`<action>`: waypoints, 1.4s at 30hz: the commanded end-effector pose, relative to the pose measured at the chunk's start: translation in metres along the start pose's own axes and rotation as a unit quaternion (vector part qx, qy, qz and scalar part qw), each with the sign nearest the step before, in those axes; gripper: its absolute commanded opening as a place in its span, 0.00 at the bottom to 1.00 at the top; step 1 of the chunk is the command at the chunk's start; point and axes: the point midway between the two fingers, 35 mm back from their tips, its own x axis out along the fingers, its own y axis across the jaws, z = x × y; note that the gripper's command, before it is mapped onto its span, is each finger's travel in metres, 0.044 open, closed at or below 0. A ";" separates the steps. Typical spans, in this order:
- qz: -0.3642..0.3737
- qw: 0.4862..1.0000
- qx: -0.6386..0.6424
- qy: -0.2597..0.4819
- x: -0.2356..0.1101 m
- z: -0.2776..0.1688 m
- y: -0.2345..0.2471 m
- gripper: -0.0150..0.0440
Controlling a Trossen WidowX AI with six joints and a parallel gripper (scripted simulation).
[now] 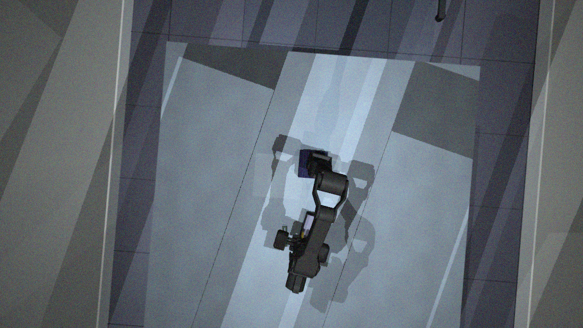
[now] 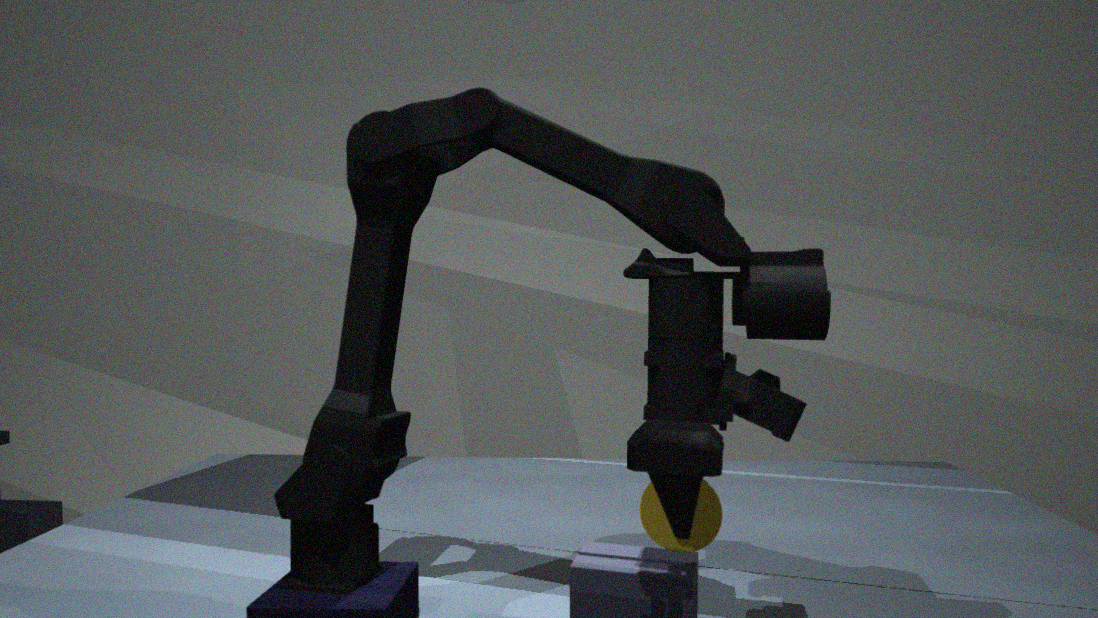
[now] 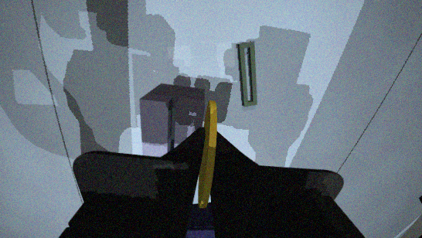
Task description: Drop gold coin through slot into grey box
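Exterior view: arm [image 2: 399, 253] arched over from its base, wrist pointing straight down, gripper [image 2: 680, 515] clamped on the gold coin [image 2: 656, 518]. Coin held on edge, its flat face toward this camera, the dark fingers crossing its middle and tapering to a point near its lower part. Coin's bottom rim sits just above the top of the grey box [image 2: 631, 579]; whether it touches the lid cannot be told from this angle. Box lies directly below the gripper and a little to its left in this picture, the coin overhanging the box's right end. Wrist view: coin [image 3: 209, 151] seen edge-on, a thin gold strip running up between the two dark fingers, pinched on both faces. Box [image 3: 170, 120] ahead of the fingertips and slightly left of the coin's line; a dark narrow slot [image 3: 170, 125] runs along its lid, roughly parallel to the coin's edge but offset to the left of it. Dark-green holder [image 3: 247, 74] lies on the table [image 3: 367, 116] farther ahead and to the right of the fingertips, well apart from the box, nothing standing in it. Top view: arm [image 1: 322, 219] covers only a narrow strip of the work area; a pale sliver of the box [image 1: 308, 222] shows beside the forearm, and the coin and fingers are too small there to make out. Broad shadow bands cross the table surface.
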 end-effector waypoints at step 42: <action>0.002 1.000 0.004 0.002 0.001 -0.039 0.033 0.25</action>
